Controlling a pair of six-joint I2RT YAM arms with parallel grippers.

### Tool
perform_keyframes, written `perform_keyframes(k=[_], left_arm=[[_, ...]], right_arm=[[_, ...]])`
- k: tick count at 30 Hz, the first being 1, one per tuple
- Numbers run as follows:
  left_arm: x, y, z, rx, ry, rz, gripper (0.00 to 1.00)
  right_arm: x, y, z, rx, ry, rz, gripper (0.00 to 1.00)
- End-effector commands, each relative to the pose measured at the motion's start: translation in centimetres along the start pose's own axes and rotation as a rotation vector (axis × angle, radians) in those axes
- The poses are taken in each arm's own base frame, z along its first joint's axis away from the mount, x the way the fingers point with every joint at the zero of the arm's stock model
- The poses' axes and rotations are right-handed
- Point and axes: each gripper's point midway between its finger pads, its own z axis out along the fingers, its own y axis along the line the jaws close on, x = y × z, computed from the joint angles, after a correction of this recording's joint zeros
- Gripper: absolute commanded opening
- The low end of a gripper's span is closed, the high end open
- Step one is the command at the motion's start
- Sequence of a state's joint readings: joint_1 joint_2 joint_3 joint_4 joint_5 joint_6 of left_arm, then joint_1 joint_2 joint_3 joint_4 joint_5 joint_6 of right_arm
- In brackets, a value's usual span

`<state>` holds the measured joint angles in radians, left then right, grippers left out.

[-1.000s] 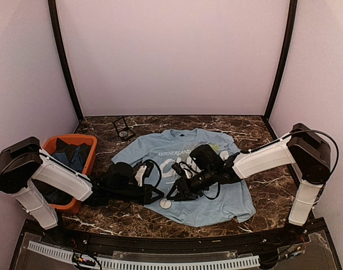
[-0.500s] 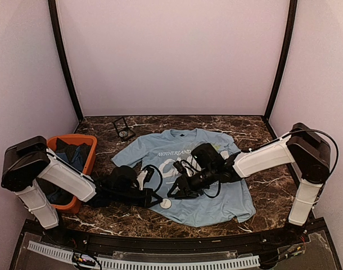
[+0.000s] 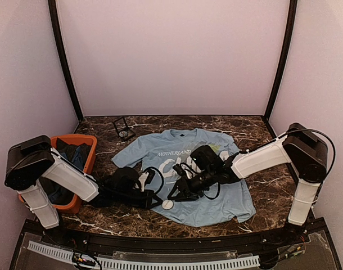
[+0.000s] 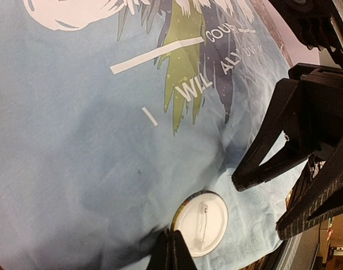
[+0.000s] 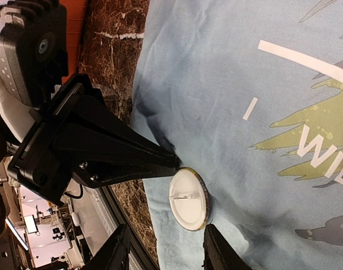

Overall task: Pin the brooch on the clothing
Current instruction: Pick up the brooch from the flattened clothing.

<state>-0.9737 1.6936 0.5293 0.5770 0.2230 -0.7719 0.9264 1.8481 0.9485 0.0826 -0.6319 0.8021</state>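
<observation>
My left pincer [image 4: 171, 239] is pressed together, and its tips sit right at the rim of the brooch [image 4: 199, 223]. I cannot tell if the rim is caught between them. My right pincer [image 5: 167, 253] is spread, and the brooch lies just beyond its two fingers. The brooch lies with its white back up and the pin visible across it. It is on the near left part of the light blue T-shirt [image 3: 216, 199], close to the hem. The T-shirt is laid out on the marble desk [image 3: 267, 180], with the collar to the far side. On the left stands an orange bin [image 3: 88, 142] with dark blue garments [image 3: 70, 154] inside. Beyond the left sleeve is a small square case [image 3: 124, 129].
</observation>
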Motion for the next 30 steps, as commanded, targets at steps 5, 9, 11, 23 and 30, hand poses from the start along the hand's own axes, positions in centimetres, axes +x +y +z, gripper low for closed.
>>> perform_keyframes(k=[5,9,11,23,30], left_arm=[[0.7,0.9,0.5,-0.038,0.028,-0.026,0.01],[0.5,0.7,0.4,-0.035,0.021,-0.021,0.01],[0.4,0.6,0.4,-0.032,0.019,-0.018,0.01],[0.8,0.8,0.7,-0.019,0.023,-0.030,0.01],[0.9,1.0,0.6,-0.019,0.018,-0.033,0.01]], right_arm=[[1.0,-1.4,0.8,0.020,0.038,0.027,0.42],[1.6,-1.8,0.6,0.039,0.045,0.037,0.42],[1.7,-1.9,0.4,0.044,0.048,0.035,0.42],[1.6,-1.7,2.2,-0.020,0.075,0.060,0.34],[1.5,-0.9,2.1,-0.048,0.072,0.059,0.27]])
